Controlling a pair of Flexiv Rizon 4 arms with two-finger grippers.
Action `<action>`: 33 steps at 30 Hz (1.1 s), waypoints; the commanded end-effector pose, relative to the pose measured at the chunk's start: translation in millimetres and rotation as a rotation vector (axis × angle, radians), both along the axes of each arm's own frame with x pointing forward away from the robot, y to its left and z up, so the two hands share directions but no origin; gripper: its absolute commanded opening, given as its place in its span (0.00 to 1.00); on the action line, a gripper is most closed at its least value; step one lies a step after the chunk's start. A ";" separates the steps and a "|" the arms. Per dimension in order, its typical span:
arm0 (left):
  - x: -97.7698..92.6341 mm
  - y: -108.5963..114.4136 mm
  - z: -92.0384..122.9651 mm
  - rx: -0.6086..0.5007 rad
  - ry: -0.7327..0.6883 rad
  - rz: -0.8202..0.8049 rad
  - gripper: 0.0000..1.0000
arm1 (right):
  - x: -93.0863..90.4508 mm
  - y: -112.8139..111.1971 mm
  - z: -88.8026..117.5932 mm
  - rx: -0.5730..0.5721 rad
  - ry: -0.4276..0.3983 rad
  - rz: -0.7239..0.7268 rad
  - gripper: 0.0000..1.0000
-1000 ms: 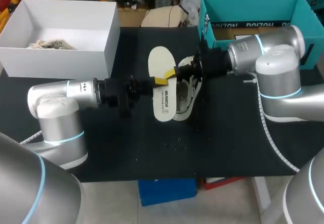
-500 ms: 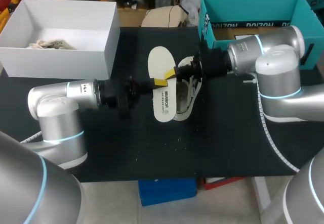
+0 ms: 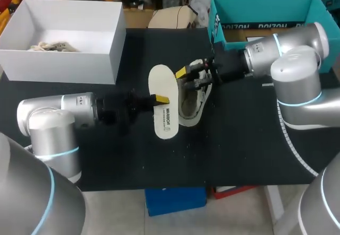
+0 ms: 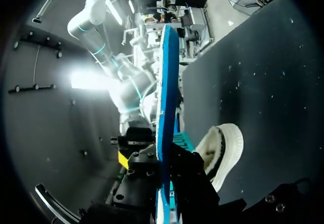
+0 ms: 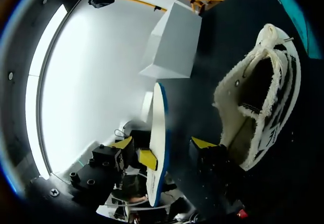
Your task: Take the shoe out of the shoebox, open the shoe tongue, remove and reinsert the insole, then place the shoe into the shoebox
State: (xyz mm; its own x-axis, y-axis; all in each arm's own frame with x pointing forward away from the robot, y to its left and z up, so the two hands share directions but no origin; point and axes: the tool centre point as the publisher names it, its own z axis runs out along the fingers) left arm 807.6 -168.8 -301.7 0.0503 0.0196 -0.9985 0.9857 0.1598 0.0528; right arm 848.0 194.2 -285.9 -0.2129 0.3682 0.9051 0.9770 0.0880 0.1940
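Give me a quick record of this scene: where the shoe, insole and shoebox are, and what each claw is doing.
shoe: lying on the black table, opening visible
insole: outside the shoe, beside it
left claw: shut on the insole
right claw: open, holding nothing, close to the shoe
shoebox: white, no lid on, far left of the table, another shoe inside
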 end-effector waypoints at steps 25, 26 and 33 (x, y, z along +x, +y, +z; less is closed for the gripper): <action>-75.9 41.9 3.1 0.357 0.204 -0.011 0.00 | -42.0 -81.6 28.7 -0.409 -0.171 -0.159 1.00; -77.7 43.2 3.3 0.351 0.206 -0.013 0.00 | -42.0 -81.6 28.7 -0.409 -0.171 -0.159 1.00; -91.3 53.5 4.3 0.349 0.206 -0.024 0.00 | -42.0 -81.6 28.7 -0.409 -0.171 -0.159 1.00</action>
